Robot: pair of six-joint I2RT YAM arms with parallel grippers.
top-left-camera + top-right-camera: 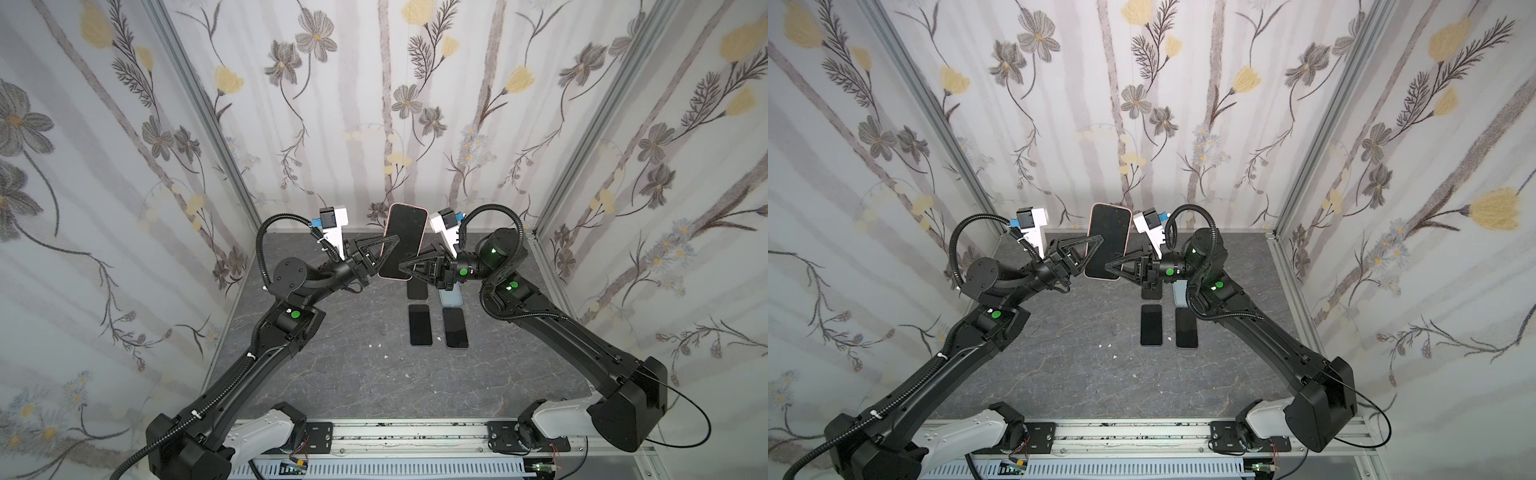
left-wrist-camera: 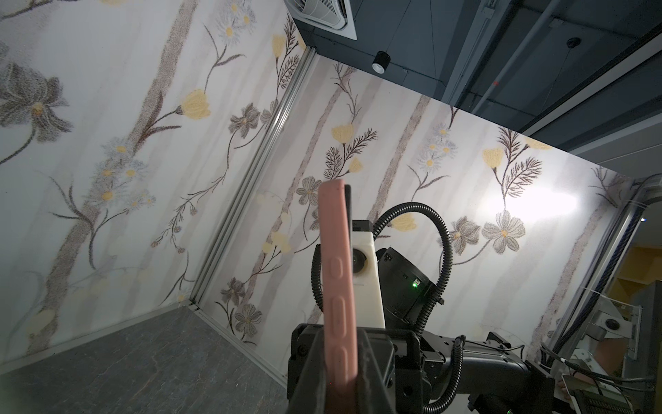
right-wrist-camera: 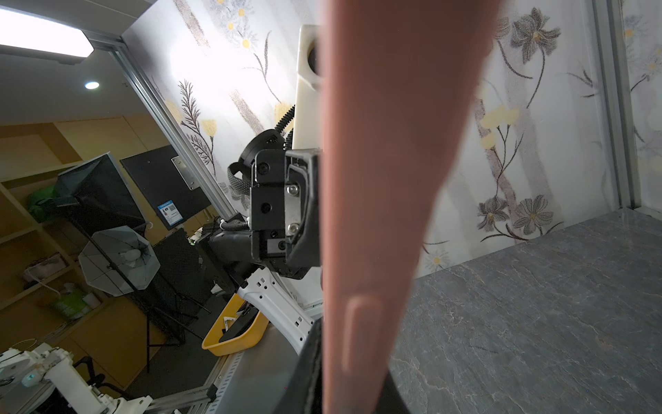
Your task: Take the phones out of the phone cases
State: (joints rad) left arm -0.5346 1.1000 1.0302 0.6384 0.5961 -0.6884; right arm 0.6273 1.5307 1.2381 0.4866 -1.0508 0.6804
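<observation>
A phone (image 1: 405, 241) with a dark screen sits in a pink phone case (image 1: 387, 232) and is held up in the air over the back of the table, screen facing the front, in both top views (image 1: 1106, 243). My left gripper (image 1: 390, 249) is shut on the case's left long edge. My right gripper (image 1: 409, 268) is shut on its lower right edge. The left wrist view shows the pink case side (image 2: 336, 272) with button bumps running between my left gripper's (image 2: 340, 376) fingers. In the right wrist view the case (image 3: 387, 179) fills the middle, clamped in my right gripper (image 3: 354, 387).
On the grey stone table (image 1: 332, 374), below the right gripper, lie two bare dark phones (image 1: 419, 325) (image 1: 455, 328), another dark slab (image 1: 417, 291) and a pale bluish case (image 1: 451, 297). Flowered walls close in the back and both sides. Small white specks (image 1: 376, 345) dot the table.
</observation>
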